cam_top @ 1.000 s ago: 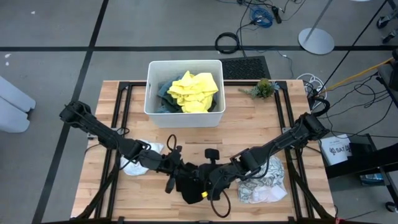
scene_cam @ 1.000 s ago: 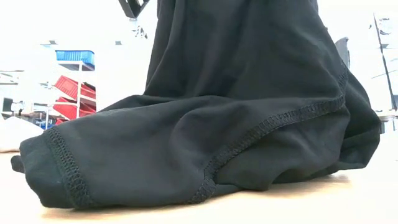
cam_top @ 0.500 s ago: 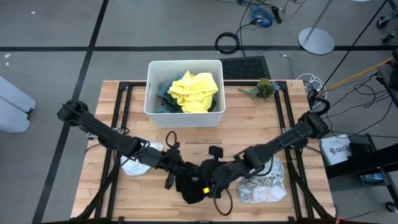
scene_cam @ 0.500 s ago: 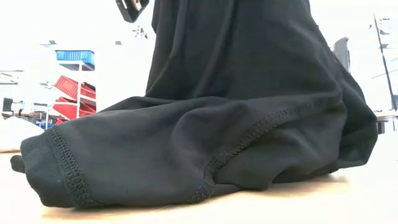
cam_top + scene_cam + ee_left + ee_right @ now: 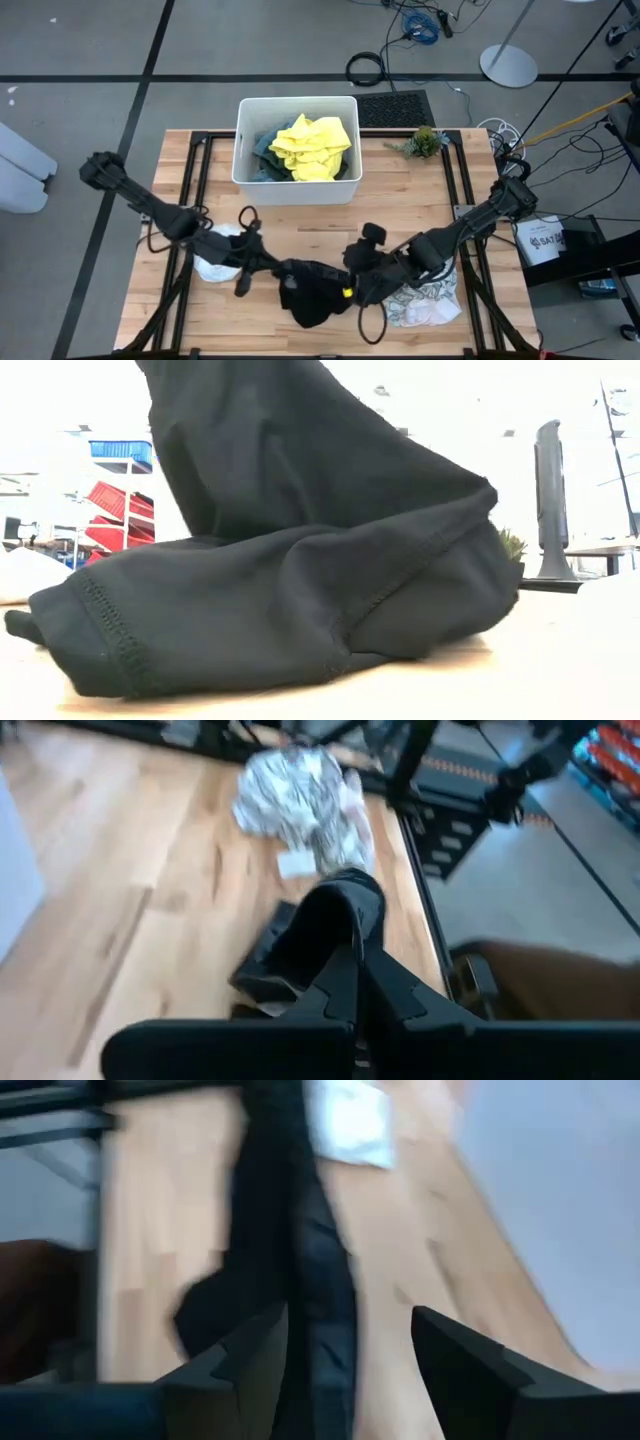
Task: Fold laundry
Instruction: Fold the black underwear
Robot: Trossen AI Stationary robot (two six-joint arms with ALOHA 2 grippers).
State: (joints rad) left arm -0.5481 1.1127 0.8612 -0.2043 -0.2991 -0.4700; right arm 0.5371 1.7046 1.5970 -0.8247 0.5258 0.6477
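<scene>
Black garment (image 5: 312, 295), lower centre of the high view on the counter (image 5: 400, 200): being spread for folding. Left end effector (image 5: 283, 270) is clamping its edge; right end effector (image 5: 352, 292) is standing apart just beside it. The next move is likely calling for a fresh right-side grip. The low view is showing the stitched hem, hidden from above; the high view is showing the patterned cloth (image 5: 425, 300) and the yellow cloth (image 5: 312, 145) in the white tub (image 5: 240, 150).
</scene>
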